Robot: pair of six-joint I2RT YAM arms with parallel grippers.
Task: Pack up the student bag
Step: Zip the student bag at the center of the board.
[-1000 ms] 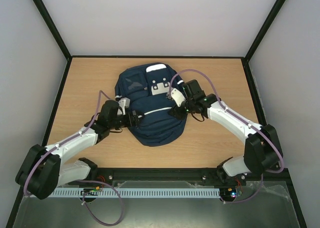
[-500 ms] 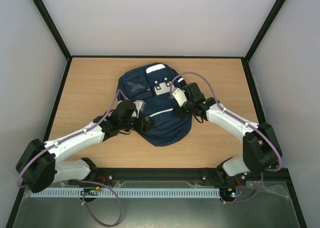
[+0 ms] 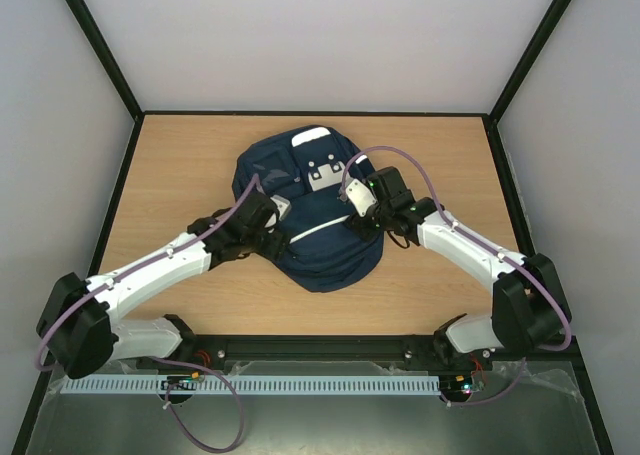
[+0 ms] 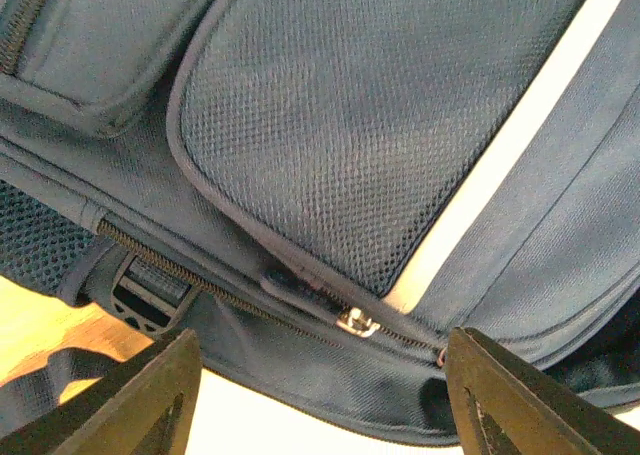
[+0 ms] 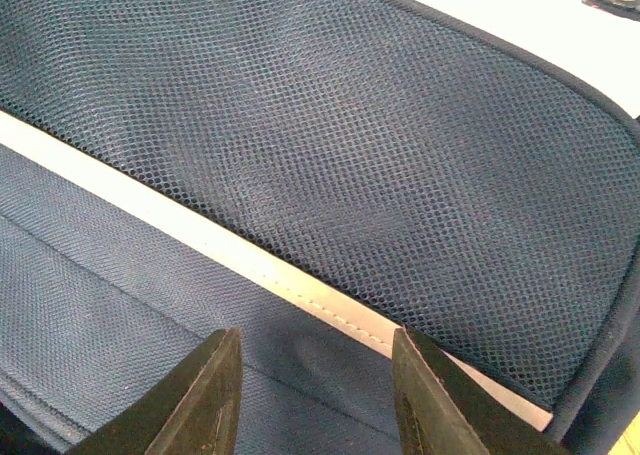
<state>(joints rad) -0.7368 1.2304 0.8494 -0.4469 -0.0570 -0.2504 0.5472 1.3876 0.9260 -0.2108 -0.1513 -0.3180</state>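
The student bag [image 3: 318,243] is a navy-blue backpack lying flat at the table's middle, with a white diagonal stripe [image 3: 318,229] and white patches near its top. My left gripper [image 3: 277,237] is open at the bag's left edge. In the left wrist view its jaws [image 4: 325,405] straddle a zip line with a metal zip puller [image 4: 355,323] below a mesh pocket [image 4: 340,125]. My right gripper [image 3: 360,222] is open on the bag's right side. In the right wrist view its jaws [image 5: 318,395] hang just over plain fabric beside the stripe [image 5: 250,260] and mesh [image 5: 350,145].
The wooden table [image 3: 180,165] is walled by a black frame and pale panels. A strap and buckle [image 4: 140,293] trail off the bag's left edge onto the wood. Both arms' purple cables arch above the bag.
The left arm has swung right and further in along the bag's left edge. The bag has shifted slightly right. The right gripper has moved little.
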